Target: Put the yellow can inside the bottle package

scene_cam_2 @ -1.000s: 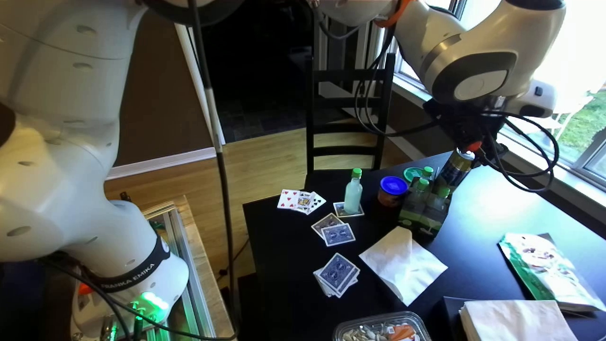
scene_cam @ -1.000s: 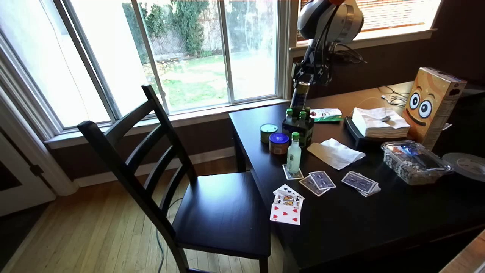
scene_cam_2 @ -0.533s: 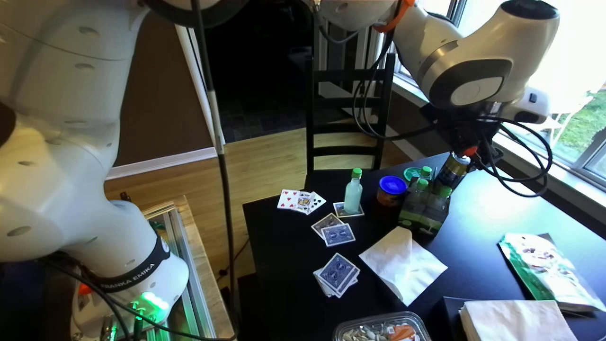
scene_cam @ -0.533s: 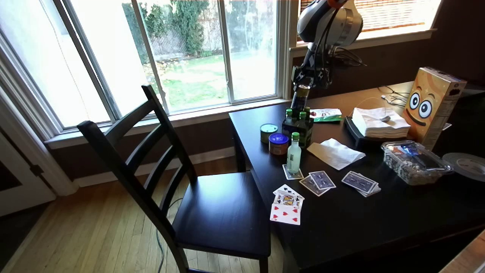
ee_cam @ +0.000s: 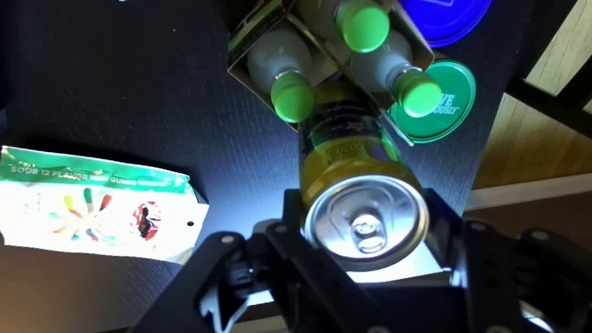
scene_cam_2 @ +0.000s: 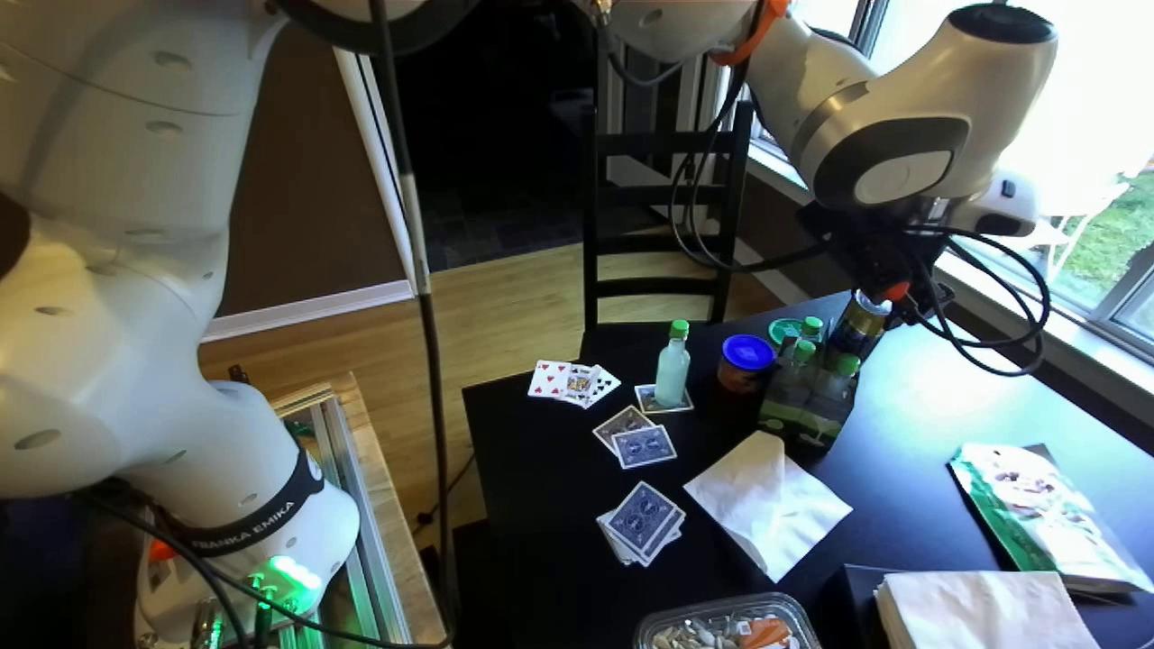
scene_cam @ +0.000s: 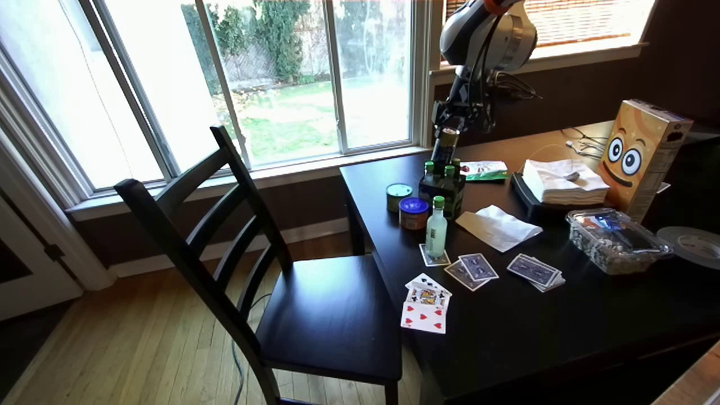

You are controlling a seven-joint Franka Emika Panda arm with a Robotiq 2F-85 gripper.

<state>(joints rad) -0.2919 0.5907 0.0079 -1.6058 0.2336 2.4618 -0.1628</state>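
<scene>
Yellow can (ee_cam: 347,152): in the wrist view my hand (ee_cam: 365,212) clamps its top, presumably so its base, at the bottleless cell of the carton (ee_cam: 259,27), can slide in. Left, a packet (ee_cam: 101,203) reads "SOUR 12 FLAVOR". In an exterior view, a loose bottle (scene_cam: 436,230) perhaps explains that gap; in an exterior view, a band (scene_cam_2: 248,527) reads "FRANKA EMIKA".

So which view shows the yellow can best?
The wrist view: the yellow can is large in the gripper, its pull tab clear. Both exterior views show it small and tilted, its lower end hidden.
</scene>
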